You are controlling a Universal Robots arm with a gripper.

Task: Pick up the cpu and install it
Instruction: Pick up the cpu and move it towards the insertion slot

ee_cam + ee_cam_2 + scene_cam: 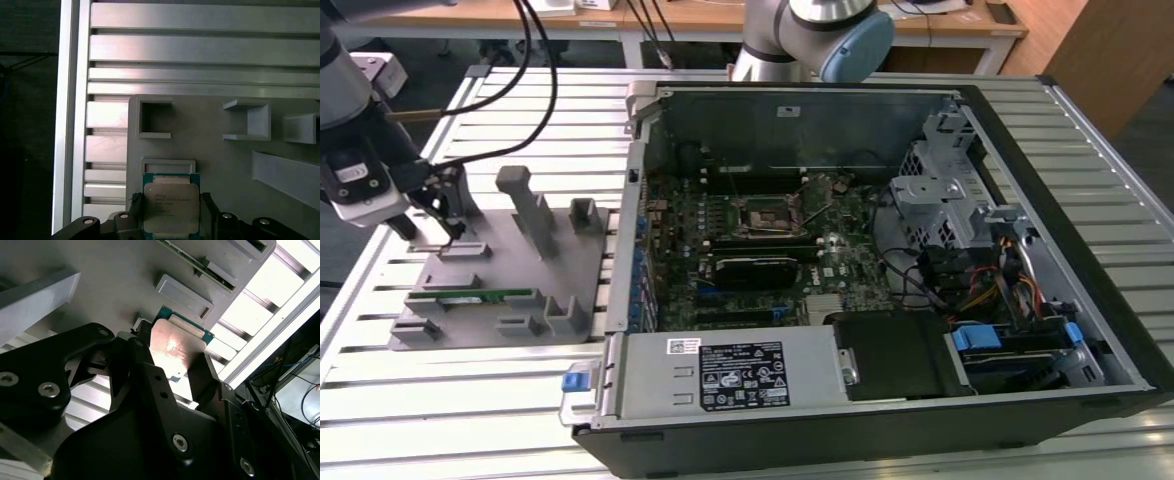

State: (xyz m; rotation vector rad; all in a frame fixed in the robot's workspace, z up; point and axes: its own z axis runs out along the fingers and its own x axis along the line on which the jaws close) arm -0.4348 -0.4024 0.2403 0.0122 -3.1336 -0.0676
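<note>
The cpu (171,206), a flat square chip with a silvery top and a thin green edge, sits between two black fingers (135,207) in both wrist views. My gripper (171,212) is shut on the cpu (175,347), one finger against each side edge. It is just off a shallow rectangular recess (168,164) of the grey fixture plate (215,165). In the exterior view, my gripper (451,235) hangs over the plate's (494,275) far corner at that view's left. The motherboard's socket (761,218) lies in the open computer case (881,400) further to the right.
A green memory stick (474,297) lies in a slot on the fixture plate, among upright grey holders (531,205). The case's side wall (630,250) rises between plate and motherboard. Cables (961,280) and a drive cage (941,190) fill its right half. The slatted aluminium table (454,400) surrounds everything.
</note>
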